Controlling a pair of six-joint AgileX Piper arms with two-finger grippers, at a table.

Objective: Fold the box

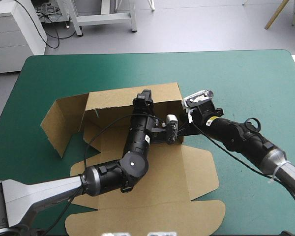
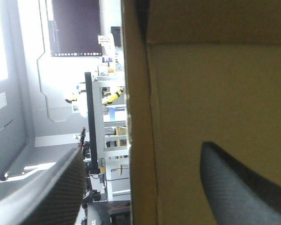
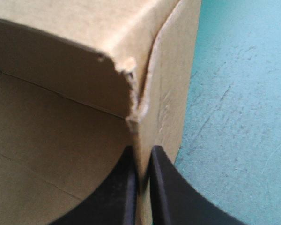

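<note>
The box (image 1: 157,177) lies on the middle of the tabletop (image 1: 246,73), partly raised. Its far wall (image 1: 113,101) stands upright and a side panel (image 1: 59,123) leans half raised, out beyond my left pincer (image 2: 143,149). The lid (image 1: 147,214) lies flat toward the near edge, beneath my left arm.

My left pincer is spread wide at the top of the far wall, and the wall's edge runs straight up between its fingers. One finger (image 2: 51,192) stands clear on the outer side with only the room behind it. The other finger (image 2: 243,187) sits on the inner side with brown board filling the view behind it. I cannot tell whether that finger touches the board.

My right pincer (image 3: 141,154) is pinched almost closed on the short upright wall (image 3: 171,93) at the box's right corner, with the thin board clamped between its two black fingers. Just ahead of the fingertips the corner is frayed where this wall meets the panel next to it. Beside the inner finger the brown floor of the box spreads away. Beside the outer finger there is bare teal-green cover, which the wall's foot touches.

Seen from above, the two pincers work near each other at the far right part of the box, the left one slightly farther from me than the right.
</note>
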